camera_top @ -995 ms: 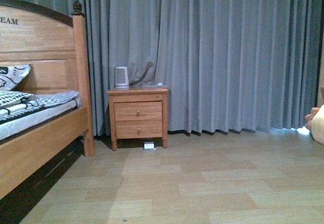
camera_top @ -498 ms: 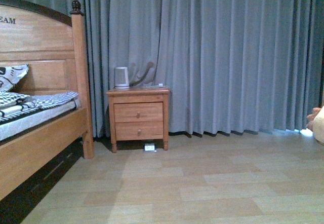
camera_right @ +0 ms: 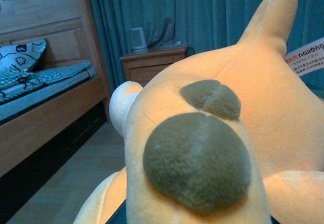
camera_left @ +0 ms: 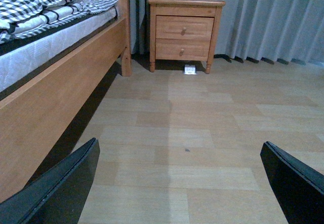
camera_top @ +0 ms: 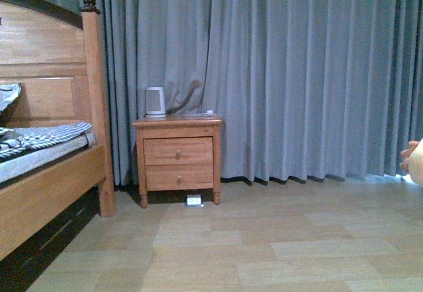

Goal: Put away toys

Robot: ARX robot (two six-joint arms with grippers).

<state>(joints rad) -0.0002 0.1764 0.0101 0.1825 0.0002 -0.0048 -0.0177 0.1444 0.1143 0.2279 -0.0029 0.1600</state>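
Orange-yellow round plush animal fills the right wrist view, sitting hard up against that camera with two brown patches turned to the lens, one pointed ear or limb aimed up and away, and a paper hang tag at its side. In the front view only a sliver of it shows, at the far right edge of the frame, on the robot's right side.

From left to right across the room stand a wooden bed with checked bedding, a wooden two-drawer nightstand carrying a white speaker-like device, and a long grey-blue curtain hanging down to the pale plank floor. A small white object lies under the nightstand.

The left hand hangs low over bare floor, spread wide with nothing between its dark fingers. It faces the bed and nightstand, well apart from the toy.

The right hand is hidden behind the plush animal, so whether it grips the toy cannot be told. The toy's closeness to that wrist suggests it is being carried. The right arm is plainly the nearer one. Bed and nightstand lie ahead and to the left of the toy, and no bin or basket is in view, so any drop-off there would call for a leftward carry.
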